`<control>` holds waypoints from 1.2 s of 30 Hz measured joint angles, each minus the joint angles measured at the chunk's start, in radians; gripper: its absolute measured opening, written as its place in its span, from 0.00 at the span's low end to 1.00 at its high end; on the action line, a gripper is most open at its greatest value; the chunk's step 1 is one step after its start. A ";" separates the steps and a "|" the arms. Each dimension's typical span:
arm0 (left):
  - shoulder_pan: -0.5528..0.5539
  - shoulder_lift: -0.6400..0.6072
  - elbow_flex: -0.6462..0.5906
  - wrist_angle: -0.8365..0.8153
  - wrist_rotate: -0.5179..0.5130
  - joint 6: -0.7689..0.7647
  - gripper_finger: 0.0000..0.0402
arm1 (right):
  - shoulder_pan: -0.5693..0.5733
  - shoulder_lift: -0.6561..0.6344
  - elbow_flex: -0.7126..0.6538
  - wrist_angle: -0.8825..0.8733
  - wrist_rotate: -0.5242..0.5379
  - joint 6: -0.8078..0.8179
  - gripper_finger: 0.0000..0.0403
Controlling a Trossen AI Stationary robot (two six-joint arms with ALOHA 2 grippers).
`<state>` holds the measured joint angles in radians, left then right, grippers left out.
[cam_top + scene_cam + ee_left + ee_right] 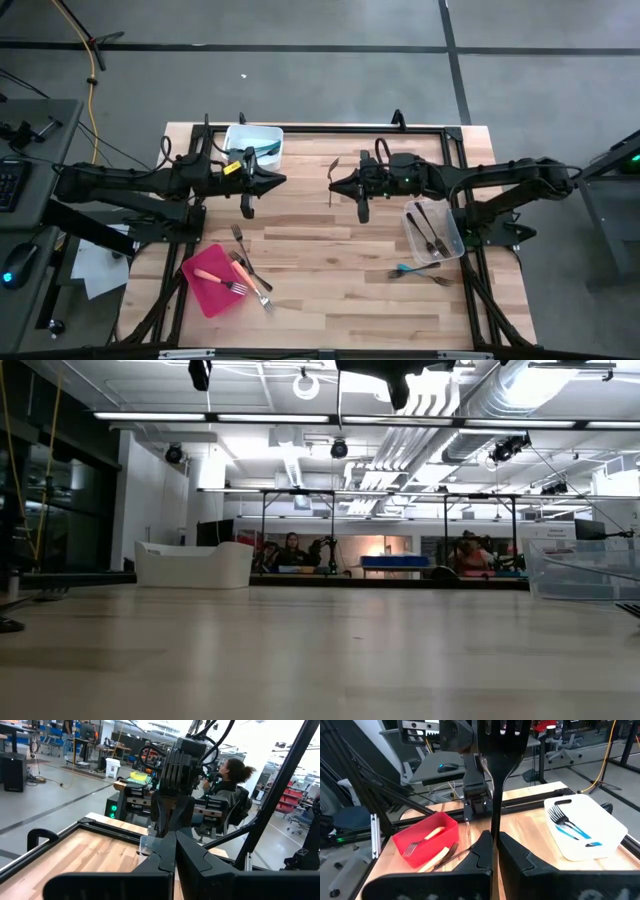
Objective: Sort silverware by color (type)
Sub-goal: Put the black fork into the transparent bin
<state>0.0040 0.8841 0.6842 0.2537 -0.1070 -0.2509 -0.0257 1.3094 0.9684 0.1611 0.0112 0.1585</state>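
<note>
Red tray (207, 283) — orange forks (214, 279); white tub (268, 133) — teal forks (572, 831); dark, perhaps black, fork (496, 750)

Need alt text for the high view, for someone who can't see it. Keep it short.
Overhead, both arms meet mid-table: the left gripper shut and empty, the right gripper shut on a dark fork. Forks lie in the red tray, white tub and clear tub, with loose ones on the wood.

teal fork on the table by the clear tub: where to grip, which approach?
Take the teal fork mid-handle, straight from above, fingers across its narrow width: it lies flat on bare wood, so no side offers an edge. Keep toward the handle's end, away from the dark fork lying across it near the middle. The right gripper is shut on a black fork.
</note>
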 joint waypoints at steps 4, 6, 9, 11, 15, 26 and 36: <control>0.000 0.000 0.000 0.000 0.000 0.000 0.00 | 0.000 0.000 0.000 -0.001 0.000 0.000 0.00; 0.000 0.000 0.000 -0.001 0.000 0.000 0.00 | 0.000 0.000 0.000 -0.002 0.000 0.001 0.00; 0.000 0.000 0.000 -0.001 0.000 0.000 0.00 | 0.000 0.000 0.000 -0.006 0.000 0.001 0.00; 0.000 0.000 0.000 -0.001 0.000 0.000 0.00 | 0.000 0.000 0.000 -0.019 0.003 0.027 0.00; 0.000 0.000 0.000 -0.001 0.000 0.000 0.00 | 0.000 -0.010 0.000 -0.165 0.044 0.112 0.00; 0.000 0.000 0.000 -0.004 -0.011 0.002 0.00 | 0.043 -0.130 0.000 -1.112 0.095 0.470 0.00; 0.000 0.000 0.000 -0.011 -0.011 0.028 0.00 | 0.138 -0.213 -0.001 -1.511 0.120 0.680 0.00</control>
<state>0.0044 0.8837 0.6842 0.2428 -0.1184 -0.2232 0.1122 1.0964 0.9672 -1.3498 0.1312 0.8383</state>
